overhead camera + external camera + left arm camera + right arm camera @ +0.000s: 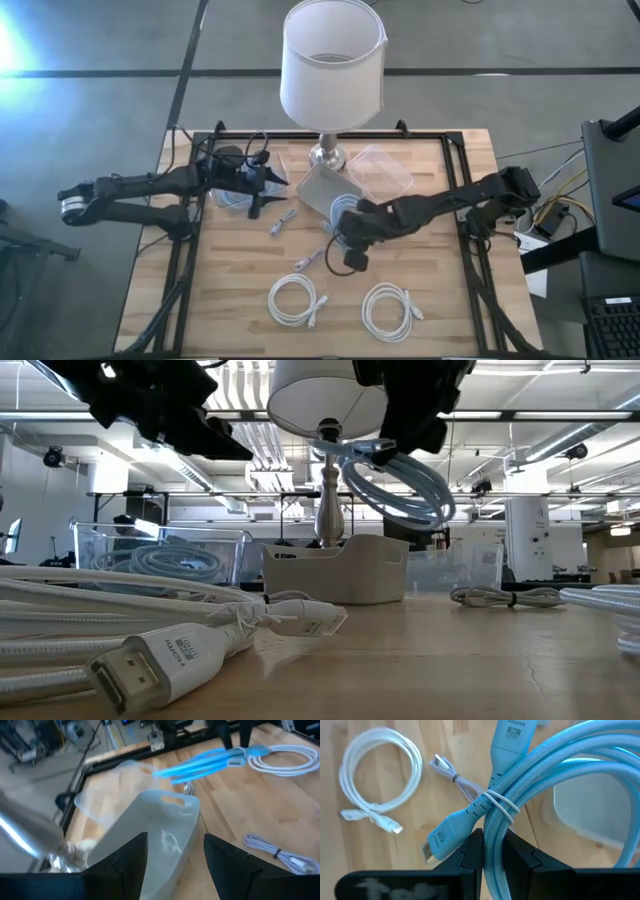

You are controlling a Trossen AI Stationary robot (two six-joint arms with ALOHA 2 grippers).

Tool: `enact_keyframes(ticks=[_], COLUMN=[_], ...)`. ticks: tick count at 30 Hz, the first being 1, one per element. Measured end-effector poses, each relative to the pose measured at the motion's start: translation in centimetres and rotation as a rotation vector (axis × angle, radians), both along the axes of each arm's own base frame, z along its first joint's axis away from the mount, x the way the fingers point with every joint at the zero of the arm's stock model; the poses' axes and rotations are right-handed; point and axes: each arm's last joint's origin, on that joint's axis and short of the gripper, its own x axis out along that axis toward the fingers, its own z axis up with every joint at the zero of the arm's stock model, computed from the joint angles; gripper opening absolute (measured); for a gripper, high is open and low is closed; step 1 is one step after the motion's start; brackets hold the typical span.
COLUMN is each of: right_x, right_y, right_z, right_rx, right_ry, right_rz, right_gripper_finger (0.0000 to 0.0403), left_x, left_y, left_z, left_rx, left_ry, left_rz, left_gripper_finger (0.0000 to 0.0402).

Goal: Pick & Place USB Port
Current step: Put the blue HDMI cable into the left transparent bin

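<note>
Right gripper (492,851) is clamped on a coiled light-blue braided cable (555,775), its two dark fingers (470,854) pinching the bundled strands between them. The cable is looped several times and bound with a thin white tie; one moulded plug on it reads "HDMI 8K UHD", and a second plug hangs below the tie with its metal end pointing down toward the wood. In the low view the coil (400,485) hangs clear of the counter (470,660), above the pale grey bin (335,570). From above, the right gripper (345,235) sits just beside that bin (322,188), on its near side, close to the middle of the counter (440,290).

Left gripper (268,185) hovers near the left rear part of the counter, its fingers (125,860) spread apart with nothing between them, pointing toward the bin's open mouth (160,835).

A clear plastic tray (382,170) lies beside the bin, next to the base of a white-shaded lamp (332,65). Two white coiled cables (293,298) and (388,308) rest on the near part of the counter, well apart from the bin. Two short grey adapter cables lie between them and the bin: one (282,220) near the left gripper, another (310,258) closer to the white coils.
</note>
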Motion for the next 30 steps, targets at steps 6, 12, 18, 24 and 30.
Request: enact_keyframes(ticks=[6,12,18,24,30], right_x=[1.3,1.8,2.1,2.4,2.3], right_y=[-1.9,-3.8,-5.0,-5.4,-5.3], right_z=[0.6,0.9,1.1,1.4,1.4], right_rx=[0.034,0.075,0.128,0.151,0.15], right_ry=[-0.107,-0.144,-0.185,-0.22,-0.22], right_rz=[0.052,0.038,0.068,0.108,0.116], right_gripper_finger=[0.0054,0.0054,0.0054,0.0054,0.0054], left_x=[1.3,2.6,4.1,5.2,6.0], left_y=[-0.4,-0.9,-1.1,-1.3,-1.9], left_z=[-0.3,-0.7,-0.9,-1.4,-1.9], left_rx=[0.091,0.18,0.266,0.316,0.338], left_ry=[-0.032,-0.069,-0.146,-0.185,-0.202], left_rz=[-0.066,-0.129,-0.166,-0.191,-0.221], left_gripper_finger=[0.0197,0.0197,0.0197,0.0197,0.0197])
